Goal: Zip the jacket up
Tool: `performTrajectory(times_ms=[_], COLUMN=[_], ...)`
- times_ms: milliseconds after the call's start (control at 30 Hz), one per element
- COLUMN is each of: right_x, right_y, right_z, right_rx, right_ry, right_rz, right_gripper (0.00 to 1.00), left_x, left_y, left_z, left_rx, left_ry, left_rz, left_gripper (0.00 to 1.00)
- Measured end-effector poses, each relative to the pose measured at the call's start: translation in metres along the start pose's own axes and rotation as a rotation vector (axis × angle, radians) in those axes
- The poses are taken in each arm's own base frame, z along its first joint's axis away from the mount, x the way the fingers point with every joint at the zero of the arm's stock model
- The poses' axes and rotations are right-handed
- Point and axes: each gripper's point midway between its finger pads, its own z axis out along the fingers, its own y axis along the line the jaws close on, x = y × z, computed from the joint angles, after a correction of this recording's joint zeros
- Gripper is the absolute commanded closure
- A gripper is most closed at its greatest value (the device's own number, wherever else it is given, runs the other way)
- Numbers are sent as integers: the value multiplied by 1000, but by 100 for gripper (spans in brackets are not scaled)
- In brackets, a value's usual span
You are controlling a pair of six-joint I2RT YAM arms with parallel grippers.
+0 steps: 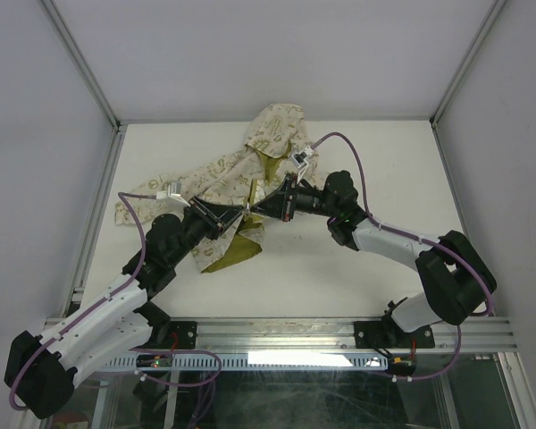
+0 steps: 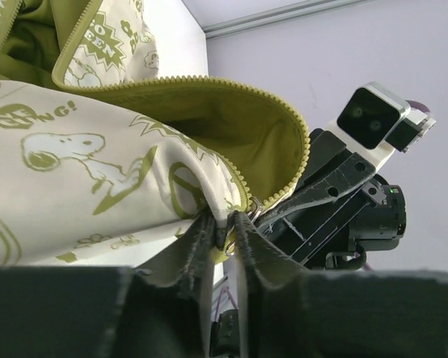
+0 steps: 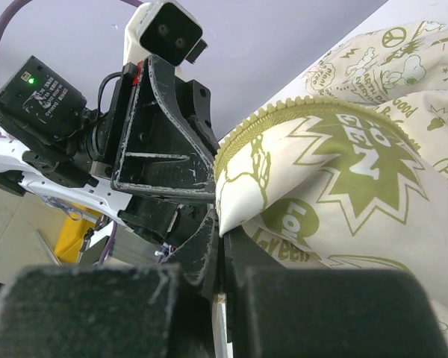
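The cream jacket [image 1: 250,165] with olive prints lies open on the white table, hood at the back and olive lining showing. Both grippers meet at its lower front edge. My left gripper [image 1: 240,215] is shut on the jacket [image 2: 82,171] at the bottom of the zipper band [image 2: 209,83]; cream fabric and a metal zipper loop [image 2: 231,245] sit between its fingers [image 2: 205,239]. My right gripper [image 1: 256,209] is shut on a corner of the jacket's other front panel [image 3: 343,171], just below the zipper teeth [image 3: 269,119]. Both pinched edges are lifted off the table.
The white table [image 1: 384,170] is enclosed by pale walls with metal corner posts [image 1: 80,63]. One sleeve [image 1: 134,207] lies toward the left edge. Purple cables [image 1: 348,143] arc above the arms. Each wrist view shows the other gripper close by.
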Motion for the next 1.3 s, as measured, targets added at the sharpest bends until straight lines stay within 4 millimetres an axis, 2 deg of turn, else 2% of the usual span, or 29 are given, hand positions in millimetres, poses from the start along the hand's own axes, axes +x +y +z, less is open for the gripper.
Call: performTrajectory(times_ms=[33, 267, 467, 733, 833, 933, 967, 1000, 1067, 1133, 1300], right_x=[0, -3, -3, -23, -24, -31, -34, -38, -42, -45, -52], right_y=[0, -3, -17, -23, -25, -34, -38, -42, -46, -40, -7], right_z=[0, -1, -1, 10, 10, 4, 1, -4, -14, -24, -38], right_rx=[0, 15, 39, 23, 23, 49, 61, 83, 112, 130, 132], right_ry=[0, -13, -8, -6, 0, -16, -25, -30, -24, -6, 58], right_rz=[2, 23, 70, 69, 72, 55, 48, 53, -7, -94, -386], right_gripper=[100, 100, 100, 100, 78, 75, 55, 51, 49, 47, 48], left_x=[0, -1, 5, -5, -8, -3, -1, 0, 0, -2, -5], left_y=[-1, 0, -5, -12, -10, -1, 0, 1, -1, -9, -27], left_z=[0, 0, -2, 4, 7, 3, 2, 1, -1, -3, -5], left_rx=[3, 6, 0, -35, -60, -115, -131, -151, -178, -196, -212], left_ry=[-1, 3, 50, 58, 75, 126, 143, 158, 176, 190, 224], left_rz=[2, 23, 80, 160, 173, 175, 178, 181, 190, 199, 219], left_gripper=[100, 100, 100, 100, 100, 100, 100, 100, 100, 100, 100])
